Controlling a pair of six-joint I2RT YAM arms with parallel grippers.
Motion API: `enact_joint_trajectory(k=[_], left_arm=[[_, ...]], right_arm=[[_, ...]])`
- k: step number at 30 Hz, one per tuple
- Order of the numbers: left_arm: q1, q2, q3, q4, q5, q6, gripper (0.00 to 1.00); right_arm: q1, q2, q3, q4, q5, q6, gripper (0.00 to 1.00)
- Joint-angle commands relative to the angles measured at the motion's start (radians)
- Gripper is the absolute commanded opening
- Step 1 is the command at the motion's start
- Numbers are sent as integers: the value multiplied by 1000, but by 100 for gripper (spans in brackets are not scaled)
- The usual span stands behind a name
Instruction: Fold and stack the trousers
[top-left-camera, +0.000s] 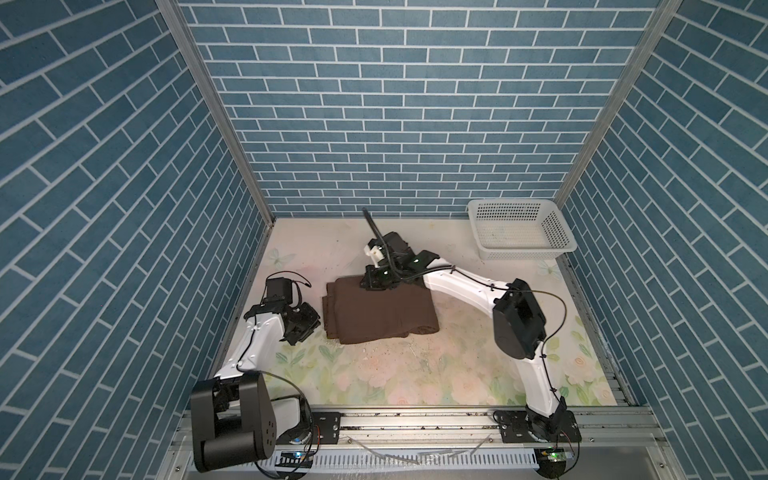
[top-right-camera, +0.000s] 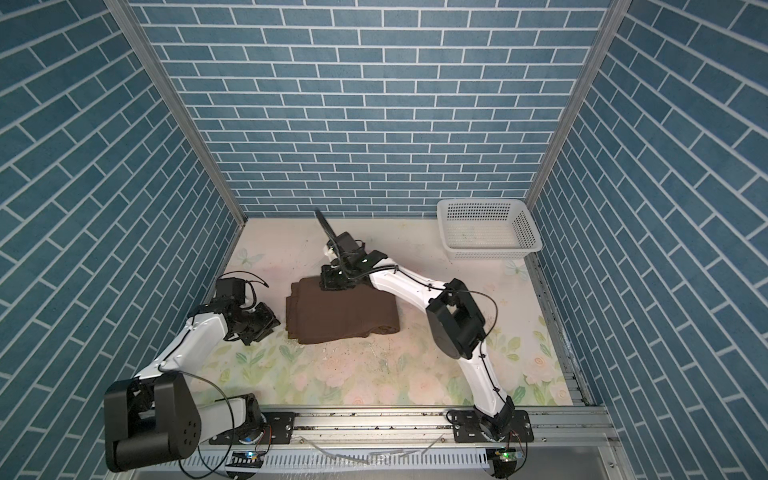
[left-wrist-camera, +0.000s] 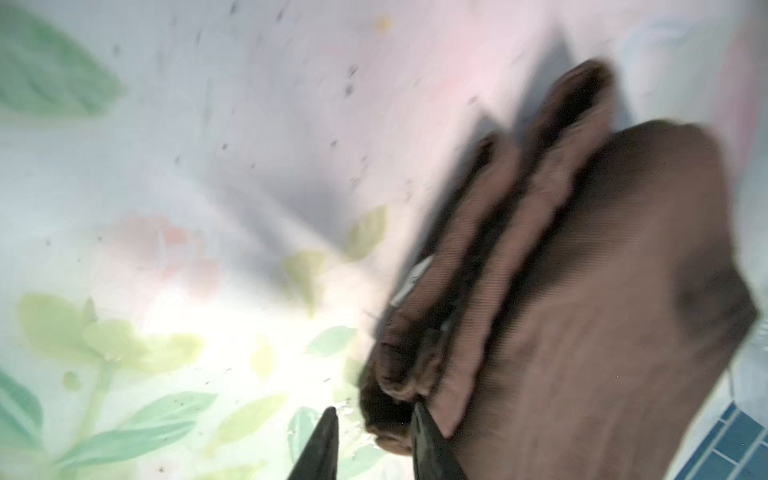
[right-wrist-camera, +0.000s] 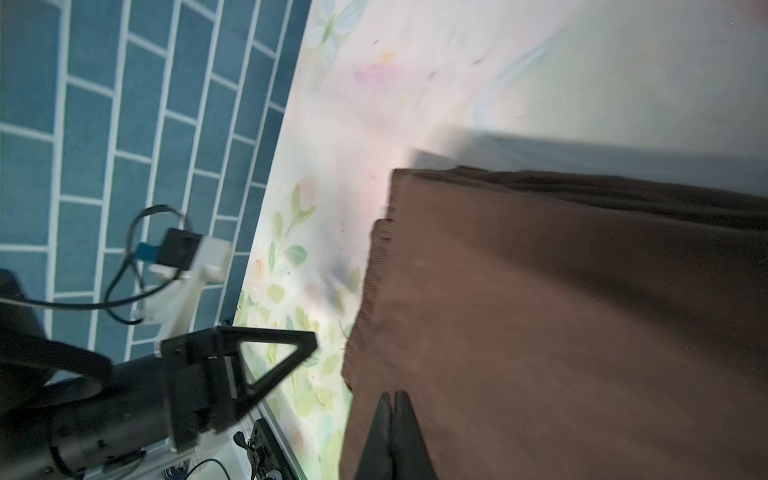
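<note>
The trousers (top-left-camera: 382, 311) (top-right-camera: 340, 311) lie as a folded dark brown rectangle in the middle of the flowered table (top-left-camera: 415, 374). My left gripper (top-left-camera: 311, 326) (top-right-camera: 268, 326) sits low just left of them. In the left wrist view it (left-wrist-camera: 374, 409) is open, with the bunched corner of the trousers (left-wrist-camera: 582, 291) just beyond its tips and a white tag showing between the layers. My right gripper (top-left-camera: 376, 284) (top-right-camera: 332, 284) hovers at the trousers' far edge. In the right wrist view it (right-wrist-camera: 392, 395) is shut, fingers pressed together over the flat cloth (right-wrist-camera: 561, 311), holding nothing.
A white perforated basket (top-left-camera: 557, 232) (top-right-camera: 523, 232) stands at the back right corner. Blue brick-pattern walls close in the left, back and right sides. An aluminium rail with both arm bases runs along the front edge.
</note>
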Motion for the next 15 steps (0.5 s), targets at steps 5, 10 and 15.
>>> enact_joint_trajectory(k=[5,10,15], left_arm=[[-144,104,125,51,2,-20,42],[-221,235,175,92,-30,-20,39],[-230,335,192,125,-43,-28,35]], right_arm=[[-100,-258,-345,-65,155,-127,3],[-124,-349,-536,-18,152,-73,3],[-137,-374,-600,14,153,-45,3]])
